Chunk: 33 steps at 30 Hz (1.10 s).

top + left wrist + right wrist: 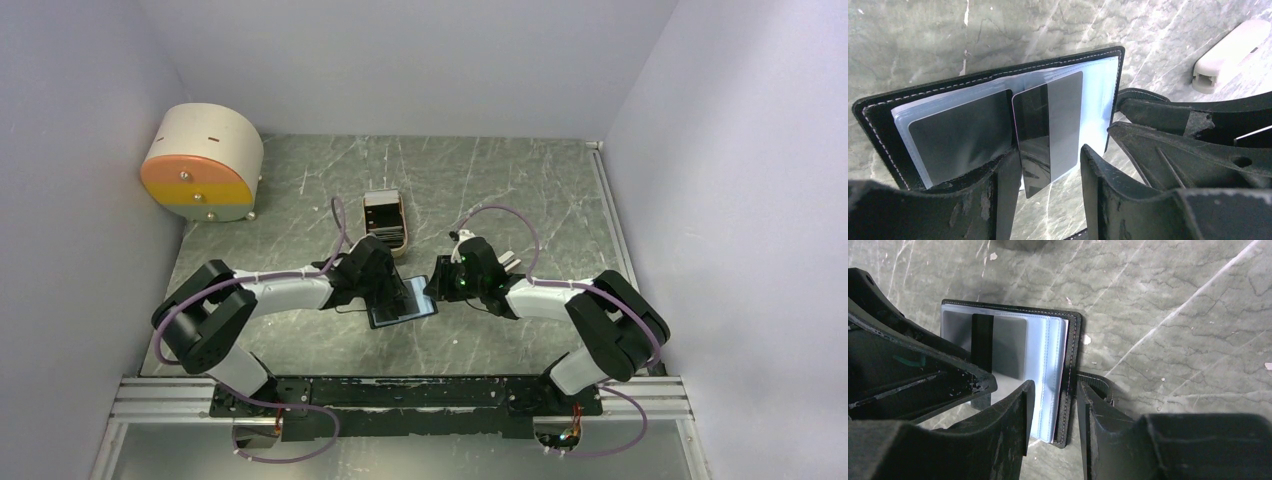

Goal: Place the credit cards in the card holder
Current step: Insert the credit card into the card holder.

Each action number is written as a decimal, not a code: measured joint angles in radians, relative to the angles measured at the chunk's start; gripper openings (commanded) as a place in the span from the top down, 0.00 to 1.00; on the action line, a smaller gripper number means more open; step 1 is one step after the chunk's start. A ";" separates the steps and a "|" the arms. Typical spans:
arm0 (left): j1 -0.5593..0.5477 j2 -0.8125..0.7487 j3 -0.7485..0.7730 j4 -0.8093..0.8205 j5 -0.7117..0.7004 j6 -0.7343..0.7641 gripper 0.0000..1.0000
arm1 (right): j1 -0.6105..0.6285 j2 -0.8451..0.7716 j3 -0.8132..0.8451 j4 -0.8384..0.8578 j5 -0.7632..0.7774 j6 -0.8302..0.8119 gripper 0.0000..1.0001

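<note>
The card holder (412, 306) lies open on the table between both grippers, black with pale blue pockets (1098, 85). One dark card (958, 135) sits in its left pocket. A second dark-and-grey card (1050, 125) is partly in the middle pocket, its near end sticking out between my left fingers. My left gripper (1048, 157) is open around that end, and the card's edge is close to the left finger. My right gripper (1054, 390) has its jaws apart, astride the holder's right edge (1070, 365), with one finger by the snap tab. More cards (386, 230) lie in the beige tray.
The beige oblong tray (384, 199) stands just behind the card holder. The big beige-and-orange round box (203, 163) is at the back left. Walls close in on the left, right and back. The two grippers nearly touch over the holder.
</note>
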<state>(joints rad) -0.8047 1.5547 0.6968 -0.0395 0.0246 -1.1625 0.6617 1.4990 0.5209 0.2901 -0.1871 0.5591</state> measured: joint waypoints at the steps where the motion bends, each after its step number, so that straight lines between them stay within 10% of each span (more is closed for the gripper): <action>1: 0.000 0.003 0.006 -0.008 -0.001 0.004 0.49 | 0.000 0.000 0.000 -0.003 0.000 0.000 0.59; 33: -0.005 -0.019 0.061 -0.145 -0.007 0.049 0.48 | 0.000 -0.077 -0.013 -0.023 0.005 0.013 0.60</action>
<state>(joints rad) -0.8097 1.5352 0.7574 -0.1841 0.0174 -1.1133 0.6613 1.4220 0.5083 0.2676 -0.1825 0.5724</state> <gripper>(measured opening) 0.528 0.401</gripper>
